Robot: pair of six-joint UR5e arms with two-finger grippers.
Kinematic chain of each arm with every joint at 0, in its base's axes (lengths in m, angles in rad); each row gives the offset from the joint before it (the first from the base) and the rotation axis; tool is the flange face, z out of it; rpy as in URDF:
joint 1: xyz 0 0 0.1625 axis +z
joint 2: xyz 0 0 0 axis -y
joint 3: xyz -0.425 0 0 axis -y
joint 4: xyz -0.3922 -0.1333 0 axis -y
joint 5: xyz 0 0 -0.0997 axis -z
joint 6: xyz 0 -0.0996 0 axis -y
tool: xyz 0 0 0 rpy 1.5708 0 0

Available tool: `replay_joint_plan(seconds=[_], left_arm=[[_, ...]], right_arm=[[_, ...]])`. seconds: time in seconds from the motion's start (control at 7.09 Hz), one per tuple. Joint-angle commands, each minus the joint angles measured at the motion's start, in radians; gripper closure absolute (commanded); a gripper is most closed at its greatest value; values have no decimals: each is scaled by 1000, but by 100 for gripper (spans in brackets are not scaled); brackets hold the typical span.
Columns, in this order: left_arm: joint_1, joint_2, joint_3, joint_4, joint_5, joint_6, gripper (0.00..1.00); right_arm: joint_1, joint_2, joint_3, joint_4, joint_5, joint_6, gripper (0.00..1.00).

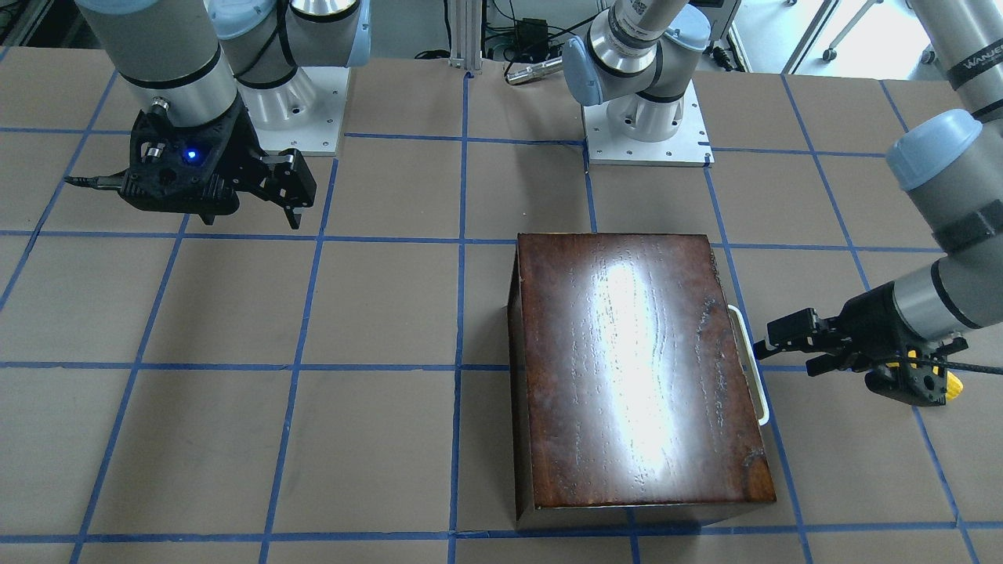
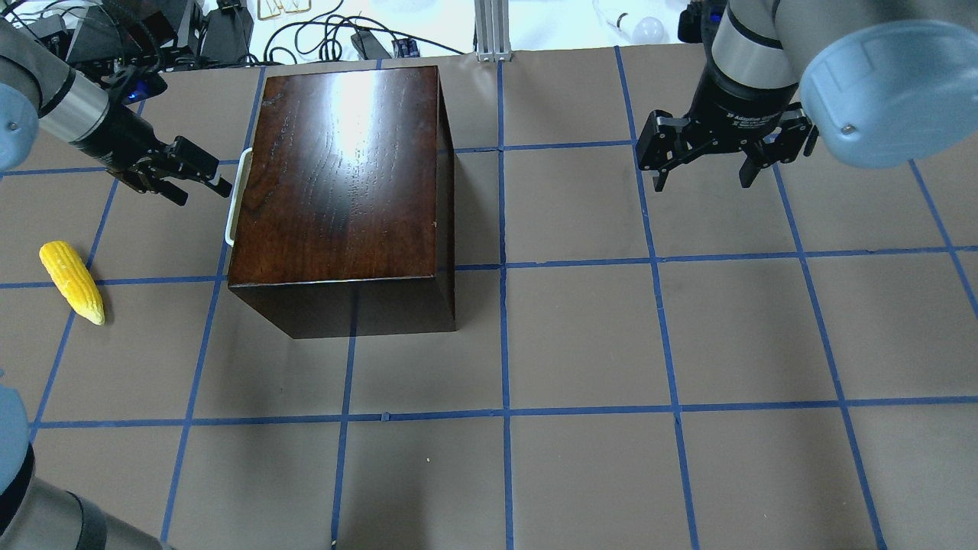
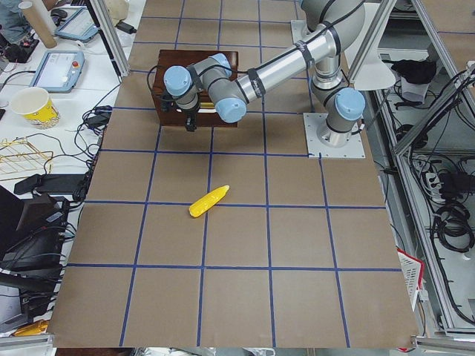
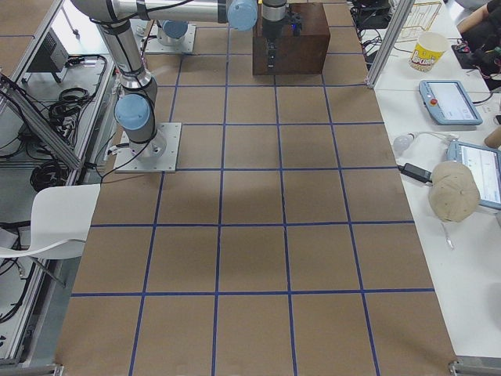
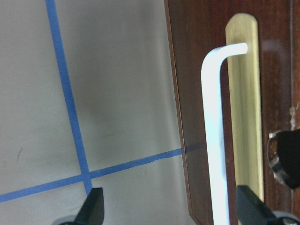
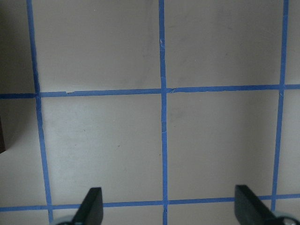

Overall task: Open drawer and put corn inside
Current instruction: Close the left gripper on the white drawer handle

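The glossy dark-brown box (image 2: 344, 168) stands on the table with its drawer shut. The dark front panel (image 5: 197, 93) and white loop handle (image 2: 237, 195) show. My left gripper (image 2: 205, 186) is open, level with the handle and just short of it. In the left wrist view the handle (image 5: 213, 140) lies between the two fingertips (image 5: 93, 208), nearer the right one. The yellow corn (image 2: 72, 281) lies on the table beside the left arm, away from the box. My right gripper (image 2: 701, 179) is open and empty, hovering far from the box.
The table is brown with a blue tape grid (image 2: 504, 267). The two arm bases (image 1: 646, 133) stand at the robot's edge. In the front-facing view the corn (image 1: 952, 384) is mostly hidden behind the left wrist. Cables and clutter lie beyond the table's far edge (image 2: 321, 38).
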Motion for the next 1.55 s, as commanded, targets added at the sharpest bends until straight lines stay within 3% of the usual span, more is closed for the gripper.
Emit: replay_joint_plan(seconds=[0.0, 1.41], left_arm=[[0, -22, 1, 5, -33, 6, 0], [0, -62, 3, 25, -52, 4, 0]], right_arm=[[0, 0, 0, 0, 0, 0, 0], [0, 0, 0, 0, 0, 0, 0]])
